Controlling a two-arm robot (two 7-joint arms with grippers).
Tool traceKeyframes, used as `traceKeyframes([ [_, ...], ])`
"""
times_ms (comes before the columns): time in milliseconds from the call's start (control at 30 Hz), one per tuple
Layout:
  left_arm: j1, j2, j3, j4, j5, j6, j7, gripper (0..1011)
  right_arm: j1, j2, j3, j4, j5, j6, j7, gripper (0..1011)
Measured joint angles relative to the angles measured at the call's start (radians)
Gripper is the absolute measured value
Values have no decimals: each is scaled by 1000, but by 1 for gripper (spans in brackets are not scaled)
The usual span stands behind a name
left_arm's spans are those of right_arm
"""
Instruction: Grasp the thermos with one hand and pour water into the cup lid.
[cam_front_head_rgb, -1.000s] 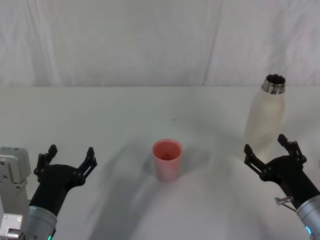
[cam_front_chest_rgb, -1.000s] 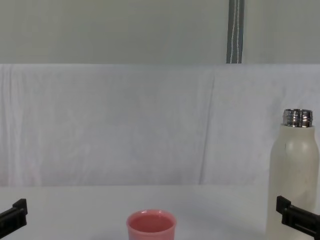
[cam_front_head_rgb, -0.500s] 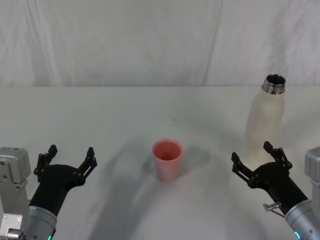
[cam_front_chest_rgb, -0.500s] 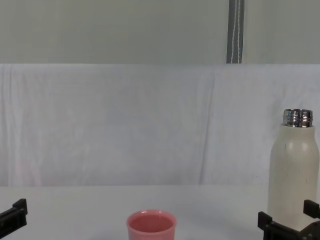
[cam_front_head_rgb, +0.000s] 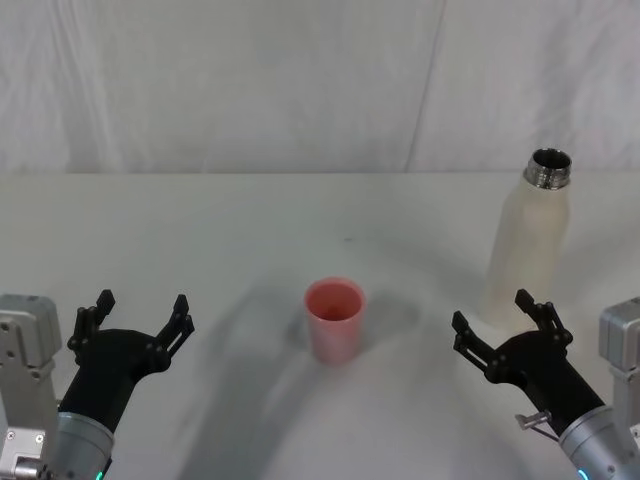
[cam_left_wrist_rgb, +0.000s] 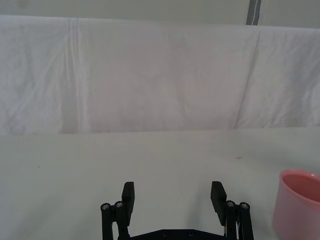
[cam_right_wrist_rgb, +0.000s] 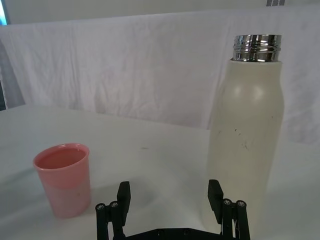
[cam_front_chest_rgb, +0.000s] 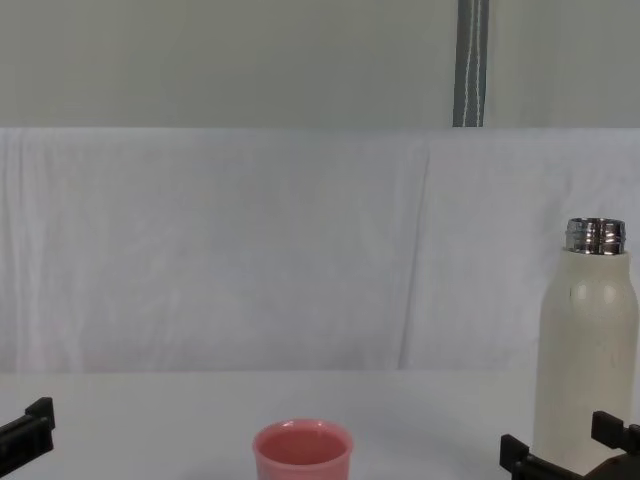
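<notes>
Backing away with right end effector (cam_front_head_rgb: 501, 331) spread wide and empty, low over worktop (cam_front_head_rgb: 250, 230), just short of thermos (cam_front_head_rgb: 528, 238), which stands upright with neck uncapped, well apart from cup lid (cam_front_head_rgb: 334, 320) at centre. At retreat step, judged: next needs staying open, clear of cream body. Left end effector (cam_front_head_rgb: 138, 320) parked, spread, empty.

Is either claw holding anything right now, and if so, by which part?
Nothing is held. The right claw is open, just short of the thermos, not touching it. The left claw is open and apart from the cup lid.
</notes>
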Motion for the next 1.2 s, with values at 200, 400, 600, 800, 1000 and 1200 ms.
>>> traceKeyframes([
  [200,0,0,0,0,0,0,0,1001,-1,-3,-4,2,1,-3,-2,1001],
  [400,0,0,0,0,0,0,0,1001,-2,-5,-5,3,3,-6,-3,1001],
  [600,0,0,0,0,0,0,0,1001,-2,-4,-5,3,3,-6,-4,1000],
  [800,0,0,0,0,0,0,0,1001,-2,-4,-4,3,3,-6,-4,1000],
  [1000,0,0,0,0,0,0,0,1001,-2,-4,-4,3,3,-6,-5,1001],
  [1200,0,0,0,0,0,0,0,1001,-2,-4,-4,3,2,-5,-5,1000],
])
